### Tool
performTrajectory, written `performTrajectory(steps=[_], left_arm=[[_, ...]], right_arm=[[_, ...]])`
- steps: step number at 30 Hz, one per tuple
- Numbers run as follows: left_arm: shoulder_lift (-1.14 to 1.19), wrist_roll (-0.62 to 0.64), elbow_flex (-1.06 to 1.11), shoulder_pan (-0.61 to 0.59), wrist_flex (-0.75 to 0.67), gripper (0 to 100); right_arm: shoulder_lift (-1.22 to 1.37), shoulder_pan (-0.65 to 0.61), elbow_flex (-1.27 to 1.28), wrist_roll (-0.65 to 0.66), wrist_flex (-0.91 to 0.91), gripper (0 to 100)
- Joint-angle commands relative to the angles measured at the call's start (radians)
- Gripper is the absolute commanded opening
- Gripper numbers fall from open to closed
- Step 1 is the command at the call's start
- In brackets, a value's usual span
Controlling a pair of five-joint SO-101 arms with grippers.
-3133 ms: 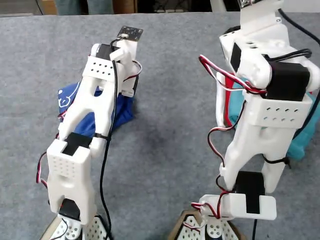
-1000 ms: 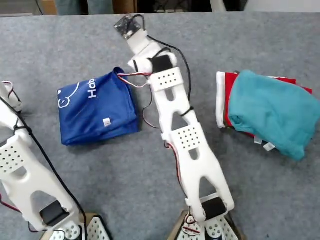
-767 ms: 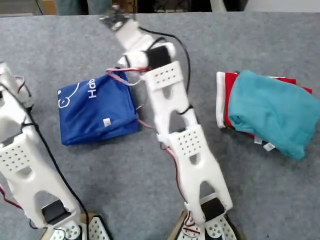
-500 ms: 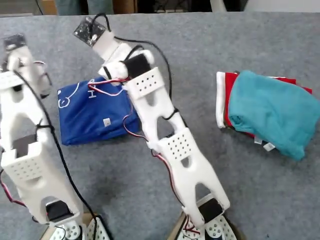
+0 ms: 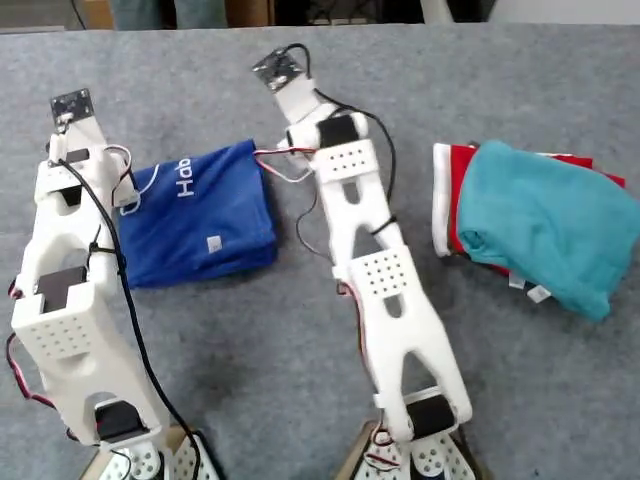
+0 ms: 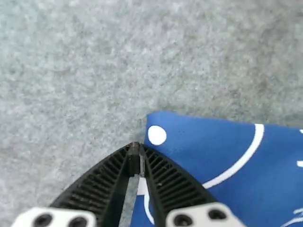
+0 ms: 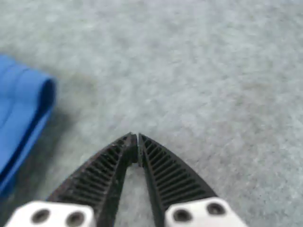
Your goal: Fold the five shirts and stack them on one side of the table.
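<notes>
A folded blue shirt (image 5: 200, 220) with white print lies left of the table's middle. My left gripper (image 6: 135, 147) is shut, its tips at the shirt's (image 6: 222, 156) far-left corner beside a white dot; I cannot tell if cloth is pinched. From above, that left gripper (image 5: 122, 192) sits at the shirt's left edge. My right gripper (image 7: 137, 139) is shut over bare grey felt, with the shirt's folded edge (image 7: 28, 109) beside it. In the high view the right gripper (image 5: 272, 160) is by the shirt's far-right corner.
At the right side a teal shirt (image 5: 535, 225) lies rumpled on top of folded red (image 5: 461, 160) and white (image 5: 439, 200) shirts. Grey felt (image 5: 300, 400) covers the table. Both arm bases stand at the near edge.
The right arm swung leftward from the teal shirt's side to the blue shirt's far-right corner. The left arm came in toward the shirt's left corner. The shirts at the right have stayed in place, but the blue shirt's right side has spread out.
</notes>
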Motion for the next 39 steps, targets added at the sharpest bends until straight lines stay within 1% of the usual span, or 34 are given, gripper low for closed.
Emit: performTrajectory(steps=[1, 4, 6, 7, 9, 14, 18, 20, 23, 27, 32, 36, 39], left_arm=[[-0.025, 0.006, -0.001, 0.013, -0.011, 3], [-0.034, 0.006, -0.002, 0.007, -0.008, 3], [-0.034, 0.008, -0.002, 0.004, -0.011, 3], [-0.034, 0.008, -0.002, 0.004, -0.011, 3], [-0.035, 0.008, -0.002, 0.004, -0.011, 3], [-0.035, 0.009, -0.002, 0.004, -0.011, 3], [-0.035, 0.011, -0.002, 0.004, -0.011, 3], [-0.035, 0.012, -0.002, 0.004, -0.012, 3], [-0.026, 0.012, -0.004, 0.005, -0.012, 3], [-0.025, 0.011, -0.015, 0.005, -0.012, 3], [-0.025, 0.009, -0.018, 0.004, -0.011, 3], [-0.025, 0.009, -0.018, 0.004, -0.011, 3], [-0.025, 0.009, -0.018, 0.004, -0.009, 3]], right_arm=[[-0.159, -0.041, -0.047, 0.000, 0.160, 1.5], [-0.277, -0.112, -0.036, 0.003, 0.390, 1.5], [-0.351, -0.120, 0.031, -0.012, 0.387, 1.5], [-0.394, -0.110, 0.073, -0.031, 0.382, 1.5], [-0.496, -0.141, 0.173, -0.086, 0.382, 1.5], [-0.702, -0.244, 0.625, -0.107, 0.373, 1.5], [-0.717, -0.276, 0.918, -0.110, 0.229, 1.5], [-0.700, -0.261, 1.029, -0.110, 0.140, 1.5], [-0.667, -0.209, 1.139, -0.106, 0.052, 1.5], [-0.641, -0.137, 1.162, -0.106, 0.051, 1.5], [-0.728, -0.215, 0.970, -0.106, 0.230, 1.5], [-0.782, -0.222, 0.779, -0.106, 0.331, 1.5], [-0.792, -0.218, 0.664, -0.106, 0.356, 1.5]])
